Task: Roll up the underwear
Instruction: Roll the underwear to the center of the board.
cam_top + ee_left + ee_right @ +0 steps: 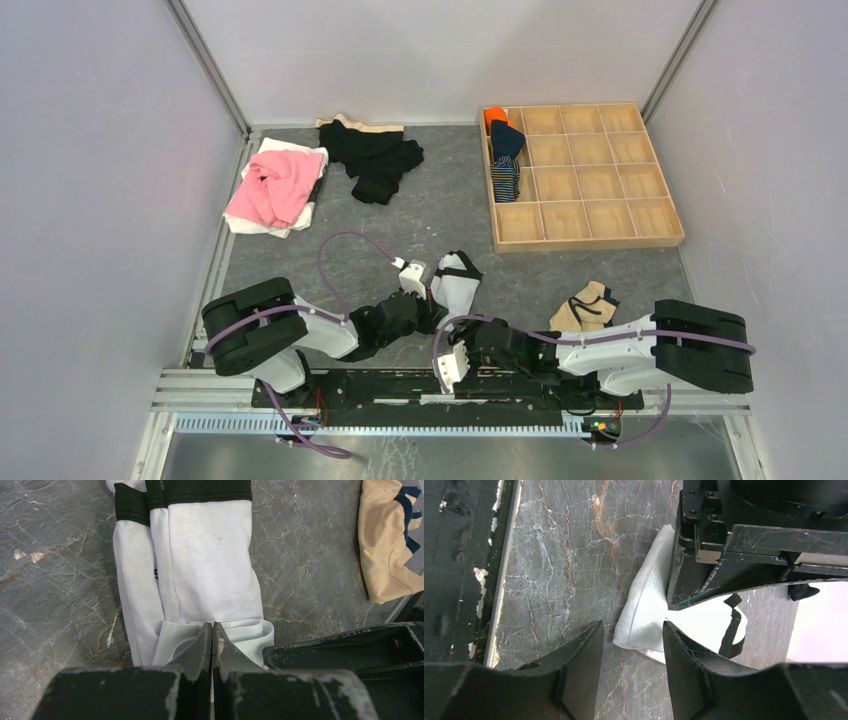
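White underwear with black trim [457, 280] lies folded into a long strip on the grey table, its black waistband at the far end [200, 490]. My left gripper [212, 626] is shut on the strip's near end, where the cloth curls around the fingertips. My right gripper [631, 632] comes in from the right, low over the table, and is open. The white underwear's corner [644, 620] lies just ahead of its tips. A tan pair with navy trim [586, 305] lies loose to the right.
A wooden compartment tray [600, 175] sits at the back right with rolled pieces [505, 150] in its left column. A pink garment on white cloth [275, 185] and black garments [375, 155] lie at the back left. The left gripper's body [749, 540] is close above my right fingers.
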Motion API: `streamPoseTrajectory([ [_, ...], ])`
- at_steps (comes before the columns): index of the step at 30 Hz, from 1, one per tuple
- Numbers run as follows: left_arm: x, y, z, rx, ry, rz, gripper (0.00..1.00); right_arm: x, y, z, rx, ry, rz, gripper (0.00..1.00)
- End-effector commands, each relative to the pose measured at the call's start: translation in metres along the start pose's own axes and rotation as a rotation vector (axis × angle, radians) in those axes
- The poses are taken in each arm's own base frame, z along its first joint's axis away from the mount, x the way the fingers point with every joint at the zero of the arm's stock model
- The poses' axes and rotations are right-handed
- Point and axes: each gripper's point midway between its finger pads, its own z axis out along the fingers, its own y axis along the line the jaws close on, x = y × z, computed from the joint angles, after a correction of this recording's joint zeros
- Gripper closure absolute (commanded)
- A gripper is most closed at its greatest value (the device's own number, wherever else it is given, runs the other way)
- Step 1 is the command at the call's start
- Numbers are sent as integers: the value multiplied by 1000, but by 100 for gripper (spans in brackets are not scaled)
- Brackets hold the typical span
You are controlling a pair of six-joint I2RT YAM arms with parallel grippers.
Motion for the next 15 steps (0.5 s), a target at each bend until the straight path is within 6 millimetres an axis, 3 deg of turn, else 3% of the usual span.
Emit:
streamPoseTrajectory([
  [1, 47, 41, -10, -129, 180, 53, 98, 12, 3, 2, 6, 61, -21, 48],
  [8, 49, 42, -10, -129, 186, 54, 98, 34, 7, 1, 38, 137, -28, 63],
  [15, 45, 40, -12, -121, 173, 30, 98, 33, 5, 3, 48, 131, 17, 93],
])
